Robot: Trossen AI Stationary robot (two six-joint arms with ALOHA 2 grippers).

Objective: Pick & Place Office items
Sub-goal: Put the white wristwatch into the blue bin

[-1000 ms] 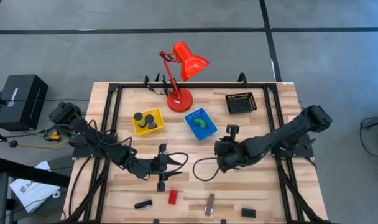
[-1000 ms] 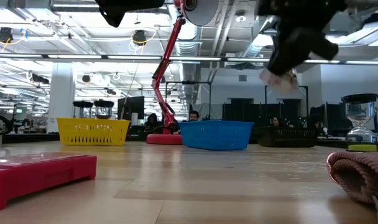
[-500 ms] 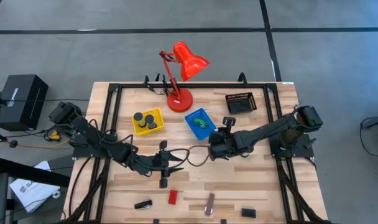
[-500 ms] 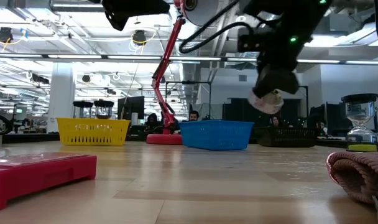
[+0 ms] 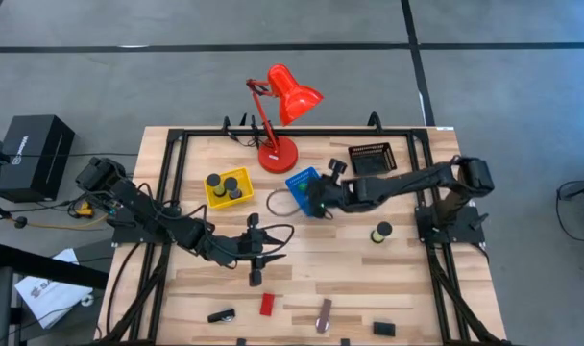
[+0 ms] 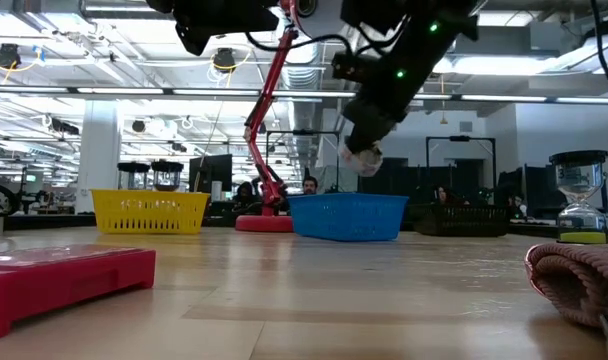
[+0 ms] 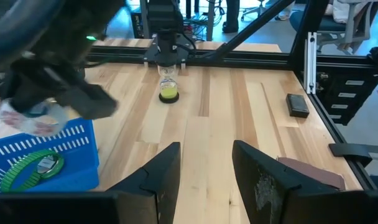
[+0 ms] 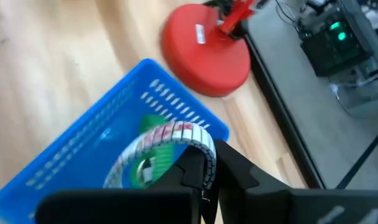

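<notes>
We see the silvery ring, a banded loop with red and white marks, pinched at one side between the fingers of the right end effector and held in the air over the blue tray. One second ago this end effector hung over bare table nearer the front edge, right of the tray; half a second ago it was closer; now it is above the tray's right part, and its arm stretches across from the right. In the low view the ring shows as a pale lump under the end effector, above the tray's rim, not touching it. In the right wrist view the loop lies roughly flat, its long axis running away from the fingers. Below it, in the tray, sits a green piece.

Where the right end effector was before, a small yellow-and-black item now stands uncovered on the table.

The left end effector has shifted slightly and hovers well above the table's middle, fingers parted and holding nothing, well apart from the ring. Just in front of it lies a small black block, then a red block, a brown-silver bar, a black piece and another black block. Two black-capped hourglasses stand in the yellow tray. The red desk lamp and black tray have not moved.
</notes>
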